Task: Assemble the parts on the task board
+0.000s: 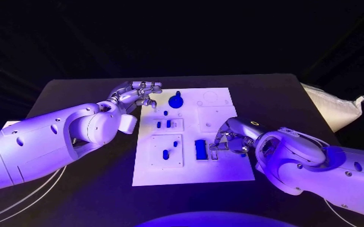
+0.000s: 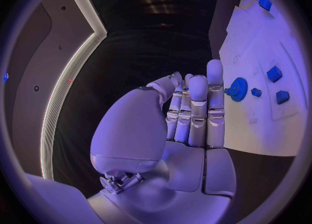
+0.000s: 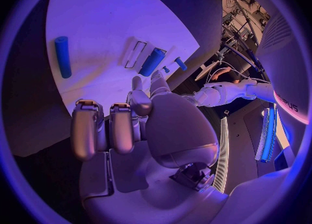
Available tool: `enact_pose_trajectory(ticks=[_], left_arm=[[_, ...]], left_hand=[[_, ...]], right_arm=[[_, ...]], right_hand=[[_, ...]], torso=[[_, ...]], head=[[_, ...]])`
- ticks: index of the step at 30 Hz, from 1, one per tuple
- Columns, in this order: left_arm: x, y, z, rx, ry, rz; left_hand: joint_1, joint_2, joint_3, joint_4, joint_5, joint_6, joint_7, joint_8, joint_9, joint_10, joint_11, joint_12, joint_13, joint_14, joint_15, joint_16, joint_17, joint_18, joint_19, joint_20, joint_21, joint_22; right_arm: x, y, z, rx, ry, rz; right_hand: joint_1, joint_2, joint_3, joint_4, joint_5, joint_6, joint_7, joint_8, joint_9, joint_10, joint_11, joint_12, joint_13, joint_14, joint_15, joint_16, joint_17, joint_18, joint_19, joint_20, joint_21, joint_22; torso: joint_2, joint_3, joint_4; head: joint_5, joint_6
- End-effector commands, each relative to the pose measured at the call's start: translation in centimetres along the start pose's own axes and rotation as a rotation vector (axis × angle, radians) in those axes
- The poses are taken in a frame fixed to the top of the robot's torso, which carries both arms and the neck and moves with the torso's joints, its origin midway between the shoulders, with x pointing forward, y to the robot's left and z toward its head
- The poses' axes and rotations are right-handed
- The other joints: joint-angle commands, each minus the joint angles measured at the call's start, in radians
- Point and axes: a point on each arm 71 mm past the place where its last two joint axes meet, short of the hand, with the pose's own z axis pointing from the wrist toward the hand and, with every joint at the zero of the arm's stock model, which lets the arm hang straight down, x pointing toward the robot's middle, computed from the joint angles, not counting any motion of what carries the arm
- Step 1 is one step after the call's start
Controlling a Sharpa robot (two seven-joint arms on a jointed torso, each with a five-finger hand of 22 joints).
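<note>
- Several blue parts already sit in the task board [image 1: 228, 172]: near left, an upright slot piece [image 1: 165, 154]; nearby, a rectangular block [image 1: 200, 149] beside the right hand [image 1: 228, 142]
- That hand's fingers curl at the block; whether they grip it, I cannot tell
- Farther, two small pegs [image 1: 163, 124] stand mid-board
- Farthest, a round disc [image 1: 176, 101]; the left hand [image 1: 140, 94], fingers straight and together, empty, at the board's far left edge
- The far right recesses look unfilled, so work remains

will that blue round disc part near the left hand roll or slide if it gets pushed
The disc seems to lie flat on the board, so it would likely slide, not roll. It looks like small rigid plastic, probably light. The left hand, fingers together, sits beside it; a slight nudge could shift it.
</note>
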Motion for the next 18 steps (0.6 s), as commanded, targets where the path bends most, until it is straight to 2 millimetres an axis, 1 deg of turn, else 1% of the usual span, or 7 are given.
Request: enact_pose_trajectory(ticks=[1, 5, 9, 11, 13, 15, 18], left_arm=[[0.2, -0.1, 0.0, 0.006, 0.019, -0.003], [0.2, -0.1, 0.0, 0.006, 0.018, -0.002], [0.2, -0.1, 0.0, 0.007, 0.018, -0.002], [0.3, -0.1, -0.1, 0.007, 0.019, -0.003], [0.3, -0.1, -0.1, 0.007, 0.021, -0.003], [0.4, -0.1, -0.1, 0.007, 0.023, -0.004], [0.4, -0.1, -0.1, 0.008, 0.026, -0.004]], left_hand=[[0.009, -0.003, 0.000, -0.005, 0.003, -0.006, -0.002, 0.004, -0.001, -0.006, 0.002, 0.006, 0.000, -0.008, -0.002, -0.002, -0.001, 0.019, 0.003, -0.002, -0.004, -0.001], [0.009, -0.003, 0.000, -0.005, 0.003, -0.006, -0.002, 0.004, -0.001, -0.006, 0.002, 0.006, 0.000, -0.008, -0.002, -0.002, -0.001, 0.019, 0.003, -0.002, -0.004, -0.001], [0.009, -0.003, 0.000, -0.005, 0.003, -0.006, -0.002, 0.004, -0.001, -0.006, 0.002, 0.006, 0.000, -0.008, -0.002, -0.002, -0.001, 0.019, 0.003, -0.002, -0.004, -0.001], [0.009, -0.003, 0.000, -0.005, 0.003, -0.006, -0.002, 0.004, -0.001, -0.006, 0.002, 0.006, 0.000, -0.008, -0.002, -0.002, -0.001, 0.019, 0.003, -0.002, -0.004, -0.001], [0.009, -0.003, 0.000, -0.005, 0.003, -0.006, -0.002, 0.004, -0.001, -0.006, 0.002, 0.006, 0.000, -0.008, -0.002, -0.002, -0.001, 0.019, 0.003, -0.002, -0.004, -0.001], [0.009, -0.003, 0.000, -0.005, 0.003, -0.006, -0.002, 0.004, -0.001, -0.006, 0.002, 0.006, 0.000, -0.008, -0.002, -0.002, -0.001, 0.019, 0.003, -0.002, -0.004, -0.001], [0.009, -0.003, 0.000, -0.005, 0.003, -0.006, -0.002, 0.004, -0.001, -0.006, 0.002, 0.006, 0.000, -0.008, -0.002, -0.002, -0.001, 0.019, 0.003, -0.002, -0.004, -0.001]], right_arm=[[-0.6, -0.6, -0.4, -0.003, -0.016, 0.024], [-1.1, -2.2, -1.0, 0.048, 0.006, -0.012], [-1.5, -3.6, -1.4, 0.088, 0.019, -0.085], [-1.7, -4.2, -1.6, 0.104, 0.020, -0.114], [-1.8, -4.7, -1.7, 0.122, 0.022, -0.140], [-1.9, -5.1, -1.7, 0.135, 0.023, -0.165], [-1.8, -5.5, -1.7, 0.154, 0.031, -0.192]], right_hand=[[0.002, 0.003, -0.005, 0.001, 0.010, -0.016, 0.004, -0.013, -0.003, -0.008, 0.004, -0.015, -0.009, 0.063, 0.003, -0.003, 0.012, -0.012, -0.006, -0.001, -0.008, 0.032], [0.019, 0.007, -0.002, -0.005, 0.020, -0.036, 0.013, -0.034, -0.010, -0.021, 0.012, -0.046, -0.029, 0.062, 0.009, -0.005, 0.009, -0.011, -0.009, 0.003, -0.011, 0.028], [0.035, 0.011, 0.002, -0.010, 0.042, -0.045, 0.020, -0.050, -0.015, -0.041, 0.017, -0.101, -0.067, 0.059, 0.013, -0.015, -0.006, -0.008, -0.018, 0.008, -0.018, 0.016], [0.033, 0.009, 0.000, -0.009, 0.042, -0.045, 0.021, -0.053, -0.016, -0.048, 0.018, -0.118, -0.079, 0.057, 0.014, -0.019, -0.011, -0.007, -0.021, 0.009, -0.021, 0.011], [0.031, 0.009, -0.002, -0.007, 0.042, -0.043, 0.021, -0.054, -0.016, -0.049, 0.018, -0.123, -0.083, 0.057, 0.015, -0.020, -0.012, -0.007, -0.021, 0.009, -0.022, 0.011], [0.026, 0.009, -0.005, -0.003, 0.042, -0.039, 0.021, -0.055, -0.016, -0.049, 0.019, -0.127, -0.086, 0.057, 0.016, -0.021, -0.014, -0.007, -0.022, 0.010, -0.022, 0.010], [0.012, 0.009, -0.013, 0.011, 0.040, -0.030, 0.020, -0.057, -0.015, -0.047, 0.018, -0.130, -0.088, 0.056, 0.016, -0.022, -0.015, -0.007, -0.022, 0.012, -0.023, 0.010]], torso=[[0.001, 0.0007, 0.0009], [0.001, -0.0001, 0.0017], [0.002, 0.0002, -0.0006], [0.001, 0.0008, -0.0017], [0.000, 0.0004, 0.0001], [0.001, 0.0005, -0.0008], [0.002, 0.0010, 0.0005]], head=[[-0.007, 0.001], [-0.013, 0.002], [-0.019, 0.000], [-0.022, 0.001], [-0.025, 0.001], [-0.030, 0.002], [-0.034, 0.002]])
